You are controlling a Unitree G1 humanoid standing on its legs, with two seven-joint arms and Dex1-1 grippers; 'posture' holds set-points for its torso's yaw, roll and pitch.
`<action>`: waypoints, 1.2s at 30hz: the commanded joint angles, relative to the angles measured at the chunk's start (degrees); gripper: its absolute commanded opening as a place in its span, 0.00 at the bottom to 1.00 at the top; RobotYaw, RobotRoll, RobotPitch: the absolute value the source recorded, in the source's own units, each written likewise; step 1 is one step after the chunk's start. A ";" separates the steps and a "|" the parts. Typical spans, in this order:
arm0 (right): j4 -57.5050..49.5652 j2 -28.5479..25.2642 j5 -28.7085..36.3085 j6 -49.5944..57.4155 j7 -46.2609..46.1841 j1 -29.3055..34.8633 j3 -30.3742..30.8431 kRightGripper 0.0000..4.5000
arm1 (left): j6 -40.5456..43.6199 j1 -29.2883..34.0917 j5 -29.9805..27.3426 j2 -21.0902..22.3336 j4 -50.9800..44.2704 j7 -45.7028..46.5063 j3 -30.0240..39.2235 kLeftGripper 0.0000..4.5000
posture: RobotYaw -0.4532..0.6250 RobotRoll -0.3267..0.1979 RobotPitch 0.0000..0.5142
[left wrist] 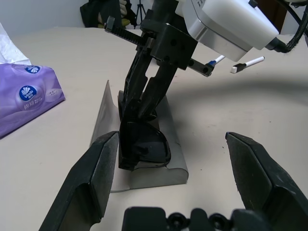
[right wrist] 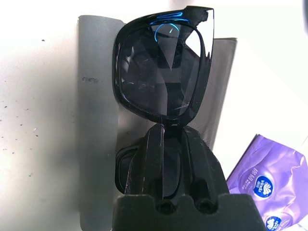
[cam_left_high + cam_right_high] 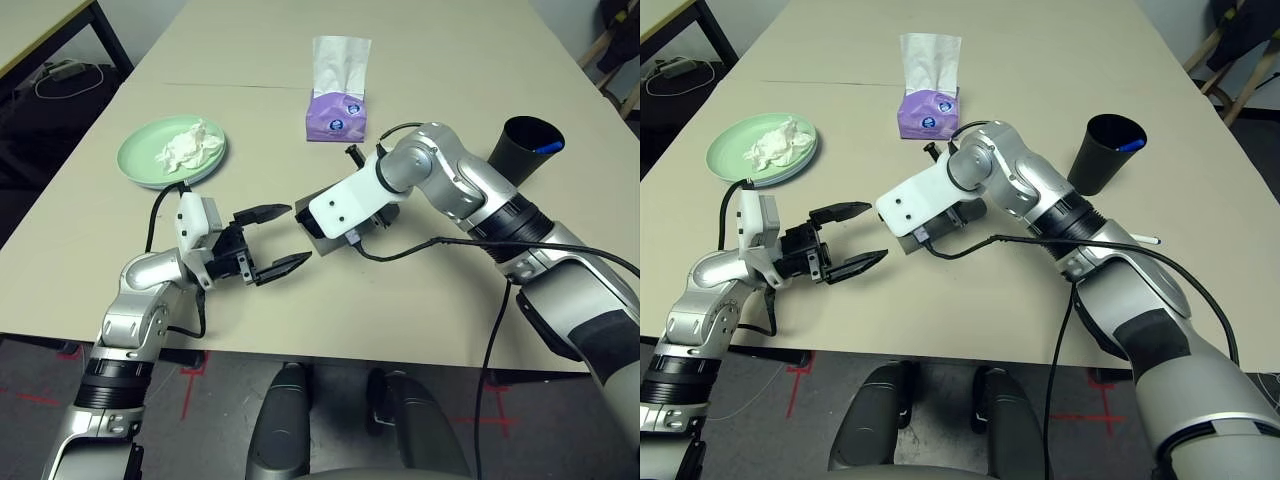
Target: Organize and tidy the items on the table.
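Observation:
My right gripper (image 2: 163,129) is shut on the bridge of the black sunglasses (image 2: 159,72) and holds them, tilted, over the open grey glasses case (image 1: 144,179) with one lens down in it. The case lies mid-table under my right wrist. My left gripper (image 3: 299,233) stands open just left of the case, its fingers (image 1: 96,173) on either side of the case's near end without touching it. A crumpled white tissue (image 3: 190,146) lies on the pale green plate (image 3: 140,168) at the far left. The black cup (image 3: 522,148) at the right holds a blue pen (image 3: 548,147).
A purple tissue box (image 3: 337,113) stands behind the case, with a white tissue sticking up from it. A blue-and-white pen (image 1: 248,62) lies on the table to the right of my right arm. A black cable loops from my right wrist across the table.

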 commanded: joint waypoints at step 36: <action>-1.63 -1.59 -0.45 1.45 0.41 3.40 0.62 0.08 | -0.74 -0.53 0.65 0.25 1.53 -0.64 -0.13 1.00 | 0.64 0.62 0.29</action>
